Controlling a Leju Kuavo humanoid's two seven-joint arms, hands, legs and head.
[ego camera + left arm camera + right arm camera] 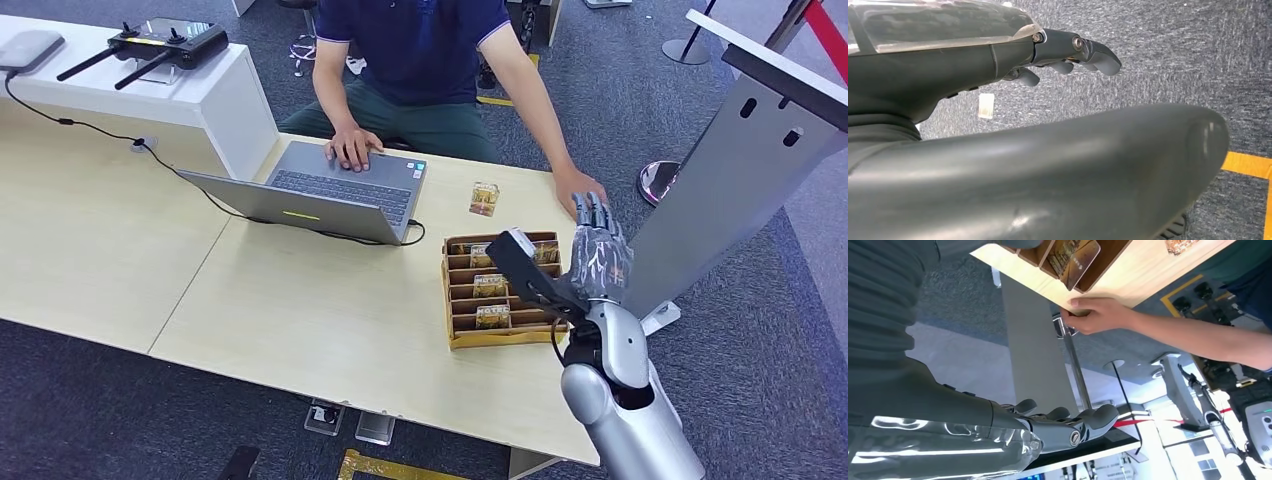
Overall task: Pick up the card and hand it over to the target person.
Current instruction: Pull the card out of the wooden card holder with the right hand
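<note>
A wooden card rack (459, 338) stands on the light table, with gold-patterned cards (490, 287) in several of its slots. One more card (484, 198) stands alone on the table behind the rack. My right hand (598, 255) is raised over the rack's right end, fingers stretched out and holding nothing. The right wrist view shows its fingers (1083, 422) straight, a card (1073, 260) in the rack (1108, 257) and the person's hand (1098, 315) on the table edge. My left hand (1073, 52) hangs over the carpet with loosely bent fingers and nothing in them.
The person (420, 50) sits behind the table, one hand (352, 148) on an open laptop (330, 190), the other (575, 185) at the table edge near my right hand. A grey slanted stand (740, 170) rises to the right. A cable (120, 140) crosses the table's left.
</note>
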